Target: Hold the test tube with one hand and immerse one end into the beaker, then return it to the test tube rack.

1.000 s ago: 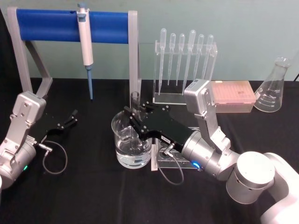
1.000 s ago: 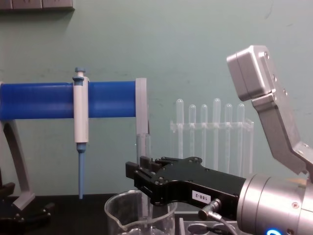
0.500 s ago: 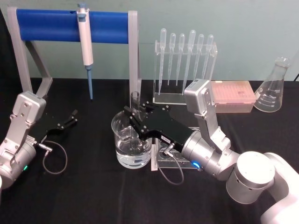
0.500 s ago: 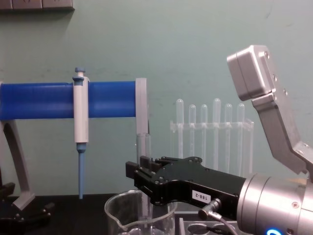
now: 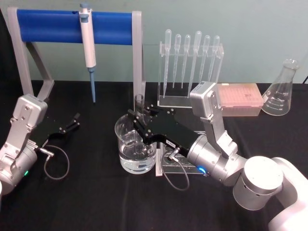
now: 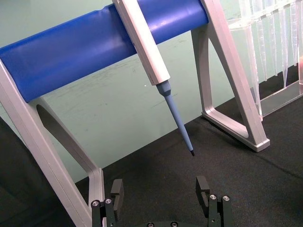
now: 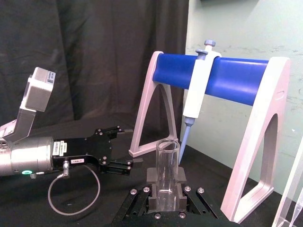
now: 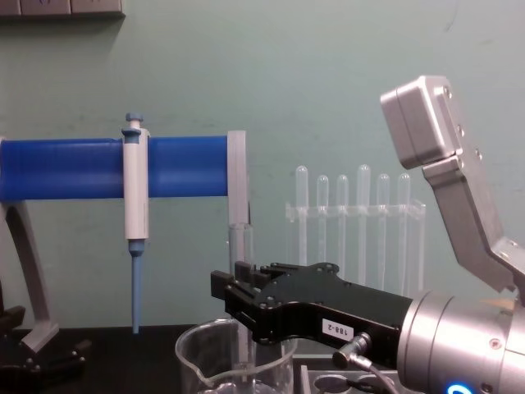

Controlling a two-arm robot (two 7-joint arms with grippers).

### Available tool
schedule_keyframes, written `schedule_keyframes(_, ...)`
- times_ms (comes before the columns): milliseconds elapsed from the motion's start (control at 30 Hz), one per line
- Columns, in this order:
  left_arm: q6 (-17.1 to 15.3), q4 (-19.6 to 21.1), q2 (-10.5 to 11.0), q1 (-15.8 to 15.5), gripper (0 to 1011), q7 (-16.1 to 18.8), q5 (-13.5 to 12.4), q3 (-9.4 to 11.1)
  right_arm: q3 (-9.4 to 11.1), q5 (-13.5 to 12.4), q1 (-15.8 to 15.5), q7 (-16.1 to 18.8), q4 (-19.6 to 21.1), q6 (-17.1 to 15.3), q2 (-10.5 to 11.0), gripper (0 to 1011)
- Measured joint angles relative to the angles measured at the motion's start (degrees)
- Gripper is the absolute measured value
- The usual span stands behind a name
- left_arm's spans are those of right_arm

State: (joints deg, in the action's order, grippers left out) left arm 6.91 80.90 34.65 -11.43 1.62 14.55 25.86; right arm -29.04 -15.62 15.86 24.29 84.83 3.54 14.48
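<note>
My right gripper (image 5: 137,120) is shut on the test tube (image 5: 139,100), a clear glass tube held upright with its open rim up. The tube's lower part goes down inside the beaker (image 5: 122,144), a wide glass beaker partly filled with clear liquid. From the chest, the tube (image 8: 240,245) rises above the black right gripper (image 8: 236,297) and the beaker's rim (image 8: 197,355) lies just below. In the right wrist view the tube (image 7: 166,163) stands between the pads. My left gripper (image 5: 72,122) rests open on the table at the left, also seen as the left gripper (image 6: 160,194).
A stand with a blue bar (image 5: 53,26) holds a white-and-blue pipettor (image 5: 87,45) behind the beaker. A clear rack of plastic pipettes (image 5: 190,67), a pink tip box (image 5: 239,98) and a conical flask (image 5: 281,91) stand at the back right. A low clear rack (image 5: 168,161) lies under my right arm.
</note>
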Motion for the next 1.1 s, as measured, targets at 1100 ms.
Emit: schedule_keyframes(1100, 0.0, 0.0, 0.0, 0.0, 1000, 0.0, 0.0, 0.0, 0.0, 0.0, 0.0, 0.0, 0.0, 0.0, 0.0, 225)
